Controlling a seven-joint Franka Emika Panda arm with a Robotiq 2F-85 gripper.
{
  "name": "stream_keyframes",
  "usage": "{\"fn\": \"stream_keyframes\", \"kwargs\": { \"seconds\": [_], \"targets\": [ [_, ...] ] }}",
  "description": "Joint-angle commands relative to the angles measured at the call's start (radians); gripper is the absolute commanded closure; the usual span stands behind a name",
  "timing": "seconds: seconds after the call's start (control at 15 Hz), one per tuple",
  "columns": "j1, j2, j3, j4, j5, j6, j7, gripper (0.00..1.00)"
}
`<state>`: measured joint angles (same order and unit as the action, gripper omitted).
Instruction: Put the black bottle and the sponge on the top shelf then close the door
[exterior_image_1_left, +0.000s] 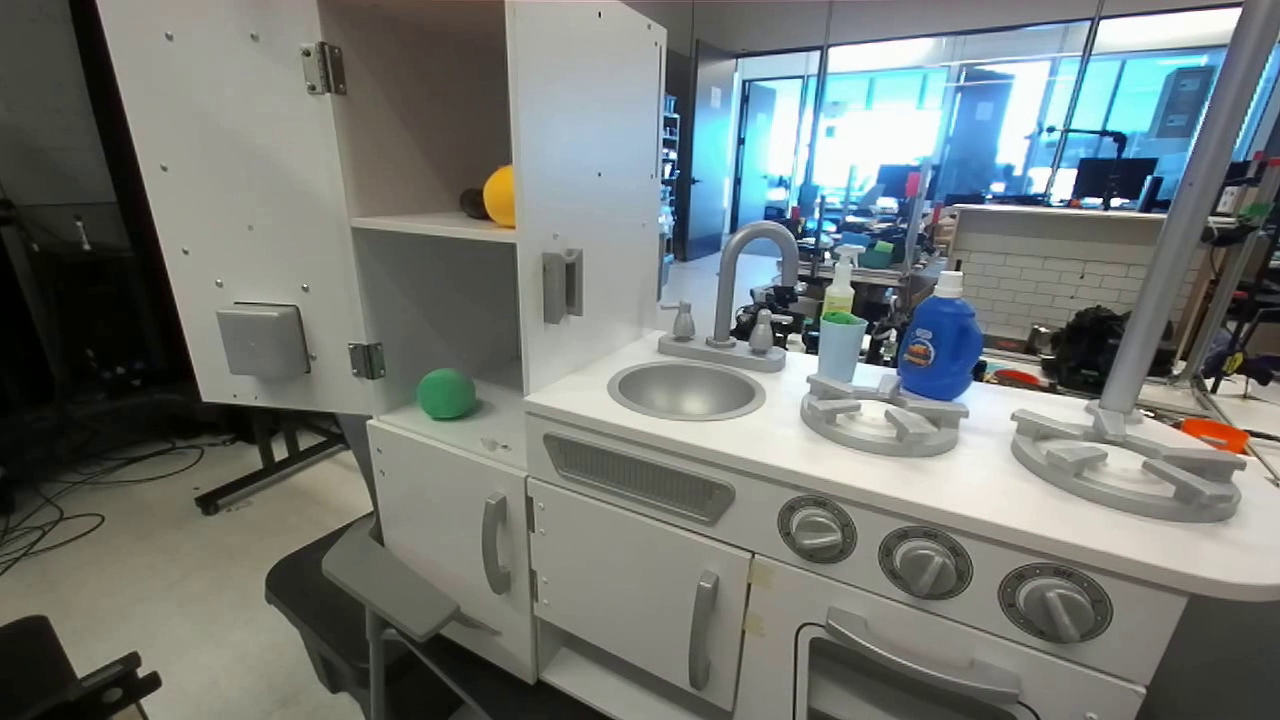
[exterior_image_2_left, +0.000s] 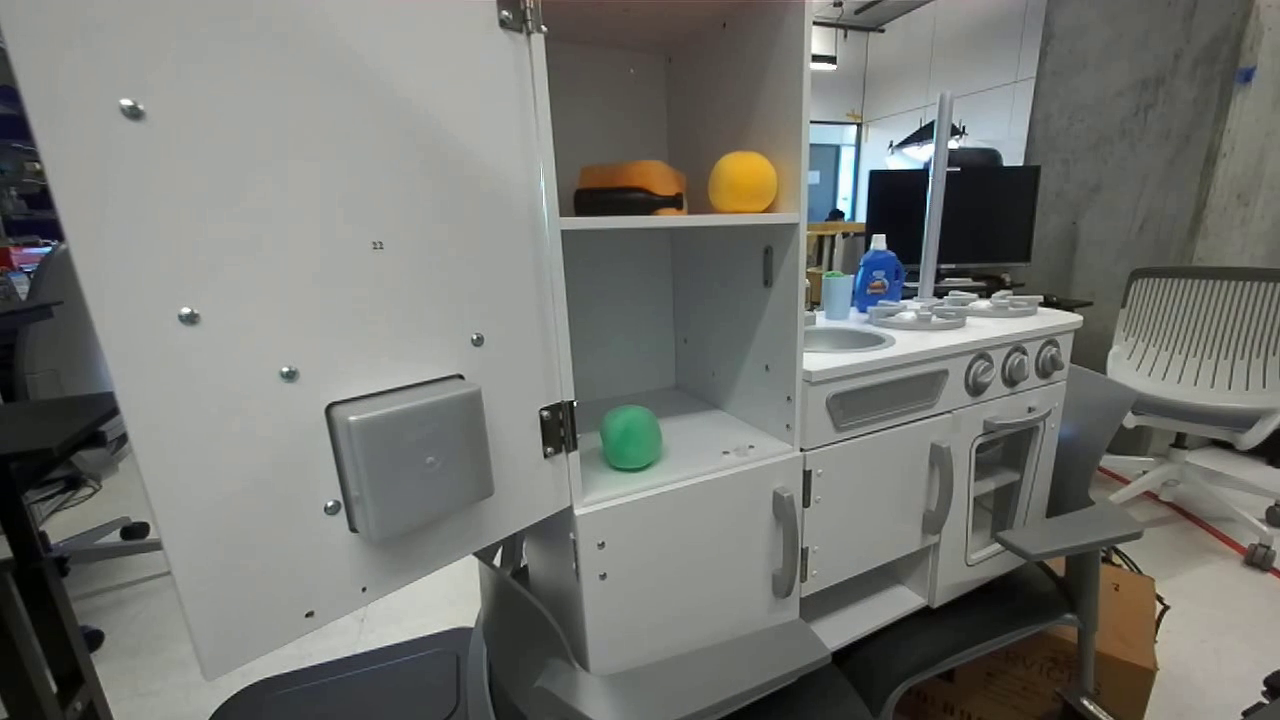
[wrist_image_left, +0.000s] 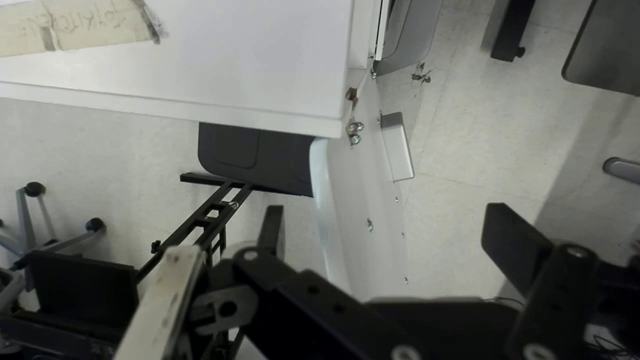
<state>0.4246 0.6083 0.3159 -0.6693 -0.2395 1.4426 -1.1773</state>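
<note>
My gripper (wrist_image_left: 382, 220) is spread wide and holds nothing; I can't tell whether it touches the door (exterior_image_2_left: 300, 270). Flat, white and screw-studded, the door stands open beside the top shelf (exterior_image_2_left: 715, 221), so closing it looks like all that's left. Placing looks done: on the top shelf, the black bottle (exterior_image_2_left: 620, 203) lies on its side, slim and smooth, tapering to a neck; the sponge (exterior_image_2_left: 743, 182) sits there too, yellow and rounded.
</note>
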Motion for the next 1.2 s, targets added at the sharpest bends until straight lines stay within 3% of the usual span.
{"fn": "stream_keyframes", "kwargs": {
  "seconds": [0.0,0.47,1.13],
  "targets": [
    [0.068,0.072,-0.057,0.118,0.012,0.022,0.017,0.00],
    [0.110,0.113,-0.088,0.176,0.023,-0.083,-0.056,0.00],
    [0.105,0.093,-0.119,0.231,0.011,-0.405,-0.313,0.00]
  ]
}}
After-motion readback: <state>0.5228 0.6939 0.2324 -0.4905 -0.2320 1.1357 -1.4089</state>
